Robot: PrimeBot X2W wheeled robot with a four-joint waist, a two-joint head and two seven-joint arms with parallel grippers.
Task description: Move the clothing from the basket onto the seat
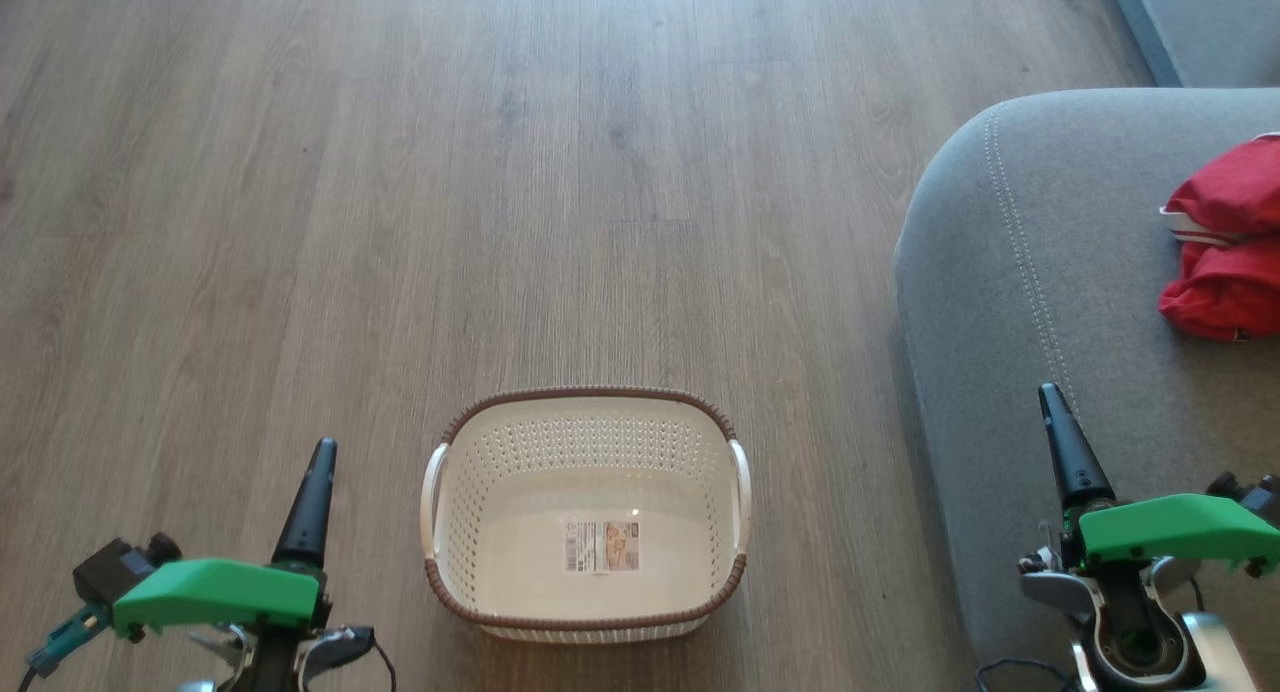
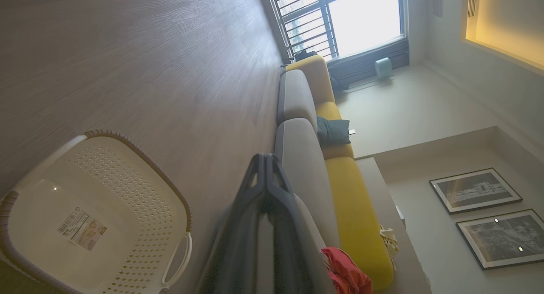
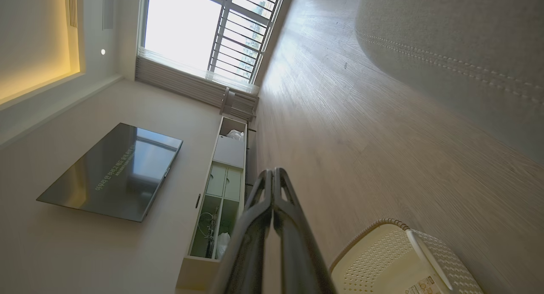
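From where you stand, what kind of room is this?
Most likely a home living room: a grey sofa on a wood floor, a wall-mounted television, and framed pictures on the wall.

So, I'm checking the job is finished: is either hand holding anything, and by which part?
Nothing is held. The left hand and right hand are shut and empty; the clothing lies on the seat.

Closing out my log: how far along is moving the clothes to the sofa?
Looks finished. Done: the basket holds only its label sticker, and the red clothing lies on the grey sofa. In hand: nothing; the left gripper and right gripper are shut and empty. Left: nothing visible.
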